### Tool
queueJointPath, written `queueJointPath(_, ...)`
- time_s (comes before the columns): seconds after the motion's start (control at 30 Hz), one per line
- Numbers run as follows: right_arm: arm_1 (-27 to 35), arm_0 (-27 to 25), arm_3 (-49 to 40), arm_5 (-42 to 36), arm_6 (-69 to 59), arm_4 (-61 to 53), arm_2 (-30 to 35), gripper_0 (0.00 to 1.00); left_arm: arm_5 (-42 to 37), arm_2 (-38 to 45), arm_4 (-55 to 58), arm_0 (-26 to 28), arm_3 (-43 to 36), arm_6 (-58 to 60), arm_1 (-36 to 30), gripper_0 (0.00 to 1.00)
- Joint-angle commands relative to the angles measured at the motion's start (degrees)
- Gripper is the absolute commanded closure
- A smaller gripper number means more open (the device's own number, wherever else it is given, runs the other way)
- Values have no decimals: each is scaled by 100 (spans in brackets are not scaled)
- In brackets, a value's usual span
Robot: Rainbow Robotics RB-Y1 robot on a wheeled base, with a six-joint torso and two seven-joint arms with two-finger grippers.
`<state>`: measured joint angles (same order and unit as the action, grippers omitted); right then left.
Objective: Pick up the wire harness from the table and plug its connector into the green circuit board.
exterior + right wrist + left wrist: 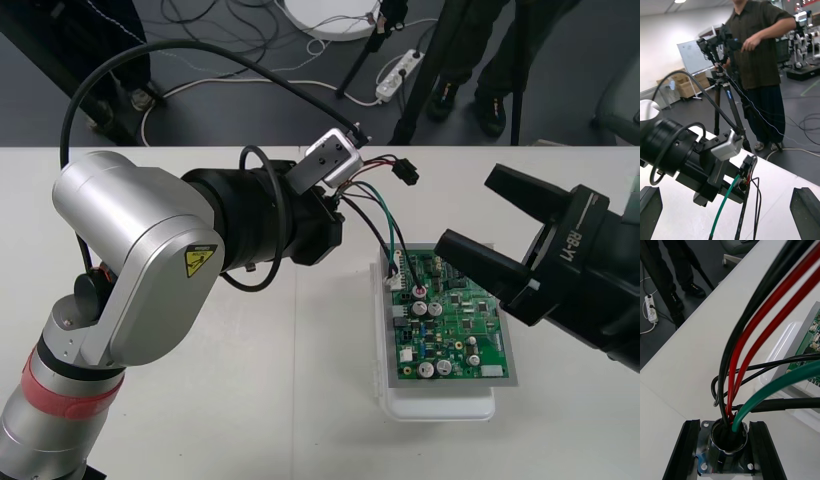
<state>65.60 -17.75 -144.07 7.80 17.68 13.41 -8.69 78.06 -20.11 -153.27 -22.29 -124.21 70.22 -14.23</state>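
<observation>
Your left gripper [724, 429] is closing its two black fingers [680, 453] tight on the flange of the round metal socket [723, 452]. It is holding that end of the wire harness [372, 205] up off the table [250, 400], just beyond the far left corner of the green circuit board [455, 320]. The red, black and green wires [763, 330] are rising out of the socket and fanning toward the board.

From the front, the small black plug [405, 172] is hanging in the air just past the gripper, near the table's far edge and apart from the board. A green wire [382, 218] and a black one are dropping from the gripper to the board's far left edge. There they are ending at a small white connector [396, 268], though you probably cannot judge from this angle whether anything is seated there.

Your right gripper [465, 212] is hovering over the board's far right corner with its fingers [805, 210] spread wide and gripping nothing. The board is sitting flat on its white base [440, 405].
</observation>
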Motion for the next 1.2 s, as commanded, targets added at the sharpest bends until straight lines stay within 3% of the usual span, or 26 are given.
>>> queueJointPath(0.03,-180,386,-297,-560,-194,100,-590,0,-344,-20,131,5,-244,-334,157,100)
queueJointPath(0.3,-224,896,-359,-1298,-274,460,-1161,0,-344,-28,140,23,-235,-439,149,100)
queueJointPath(0.6,-347,1309,-385,-1518,-335,425,-1495,0,-432,-28,166,41,-244,-544,157,100)
queueJointPath(0.83,-470,1740,-587,-2380,-344,434,-1961,0,-494,-28,193,49,-235,-527,157,100)
queueJointPath(1.2,-540,2074,-593,-2643,-379,346,-2181,0,-494,-55,333,49,-244,-536,157,100)
